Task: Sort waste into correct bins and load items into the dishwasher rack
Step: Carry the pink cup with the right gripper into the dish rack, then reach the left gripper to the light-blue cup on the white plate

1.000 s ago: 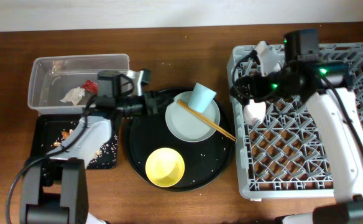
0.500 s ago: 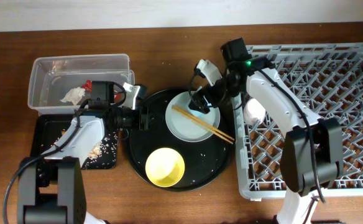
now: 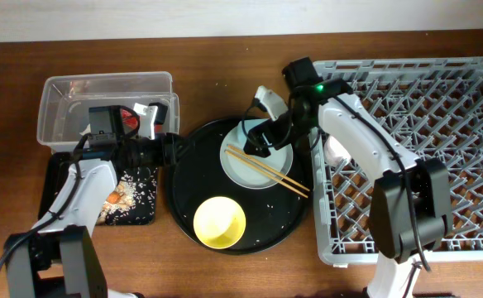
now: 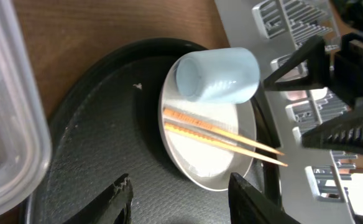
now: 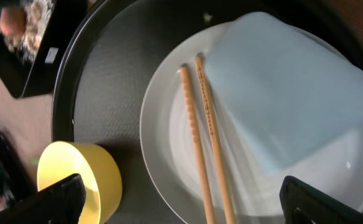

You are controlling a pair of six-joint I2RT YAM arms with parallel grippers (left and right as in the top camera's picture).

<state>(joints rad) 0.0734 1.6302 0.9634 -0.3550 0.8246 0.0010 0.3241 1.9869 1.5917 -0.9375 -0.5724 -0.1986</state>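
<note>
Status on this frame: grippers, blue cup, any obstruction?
Left gripper open, empty, over round tray. Right gripper open above light blue cup, not gripping. Cup on its side on grey plate. Chopsticks lie across plate beside cup.

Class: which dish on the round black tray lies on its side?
The light blue cup, tipped over on the grey plate; the plate lies flat, the yellow bowl stands upright.

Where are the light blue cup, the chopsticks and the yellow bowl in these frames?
light blue cup (image 4: 219, 74), left wrist view, on its side wall.
chopsticks (image 5: 195, 140), right wrist view, mid-length of the left stick.
yellow bowl (image 3: 220, 222), overhead view, middle of its inside.
</note>
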